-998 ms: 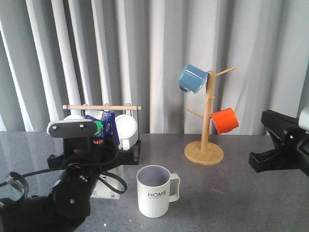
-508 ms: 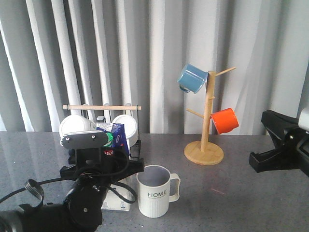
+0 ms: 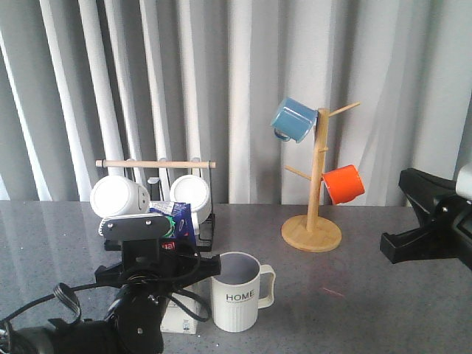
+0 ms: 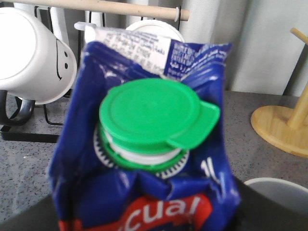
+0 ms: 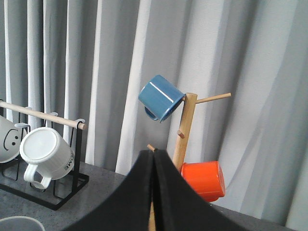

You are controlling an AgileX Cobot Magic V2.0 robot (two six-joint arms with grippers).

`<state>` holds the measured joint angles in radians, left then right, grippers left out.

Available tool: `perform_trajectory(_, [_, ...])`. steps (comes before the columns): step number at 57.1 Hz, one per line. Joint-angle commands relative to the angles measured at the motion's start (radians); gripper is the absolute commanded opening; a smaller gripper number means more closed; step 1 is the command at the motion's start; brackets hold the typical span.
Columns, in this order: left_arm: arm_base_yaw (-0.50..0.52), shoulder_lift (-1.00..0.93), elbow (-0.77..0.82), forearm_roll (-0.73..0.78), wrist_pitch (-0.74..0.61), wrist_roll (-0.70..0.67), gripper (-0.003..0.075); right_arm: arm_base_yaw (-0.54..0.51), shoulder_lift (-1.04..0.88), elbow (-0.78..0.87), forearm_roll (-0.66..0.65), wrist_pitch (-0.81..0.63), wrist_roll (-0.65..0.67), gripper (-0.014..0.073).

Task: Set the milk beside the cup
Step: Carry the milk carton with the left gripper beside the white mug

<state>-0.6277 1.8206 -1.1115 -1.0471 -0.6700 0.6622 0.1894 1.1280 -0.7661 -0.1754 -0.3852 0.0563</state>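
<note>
Shifted rightward, the milk (image 3: pixel 175 221), blue-topped with a green cap, is gripped by the left gripper (image 3: pixel 151 254) at the cup's (image 3: pixel 234 292) 9 o'clock; the right gripper's (image 5: pixel 155 159) jaws are pressed together.

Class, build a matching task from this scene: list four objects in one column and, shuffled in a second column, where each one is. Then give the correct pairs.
Objects:
1. milk
2. cup
3. blue mug
4. orange mug

Places:
A. hung on a lower peg of the wooden tree
B. standing on the table, "HOME" on its side
C. hung on an upper peg of the wooden tree
D. in front of the black rack, at the left gripper

Pairs: 1-D, 2-B, 3-C, 4-A
</note>
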Motion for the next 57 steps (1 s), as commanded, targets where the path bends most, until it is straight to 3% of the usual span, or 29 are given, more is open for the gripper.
perform_trajectory(1, [-0.004,-0.040,-0.019,0.027,-0.044,-0.004,-0.0006,-0.005,-0.020,-0.024,-0.002,-0.069,-0.001,-0.0008])
perform_trajectory(44, [-0.003,-0.040,-0.019,0.001,-0.048,-0.001,0.0010,-0.005,-0.020,-0.024,-0.002,-0.069,-0.001,-0.0008])
perform_trajectory(52, [-0.003,-0.042,-0.019,0.001,-0.046,-0.001,0.0106,-0.005,-0.020,-0.024,-0.002,-0.069,-0.001,-0.0008])
perform_trajectory(57, [-0.003,-0.042,-0.020,0.001,-0.047,-0.001,0.0232,-0.005,-0.020,-0.024,-0.002,-0.069,-0.001,-0.0008])
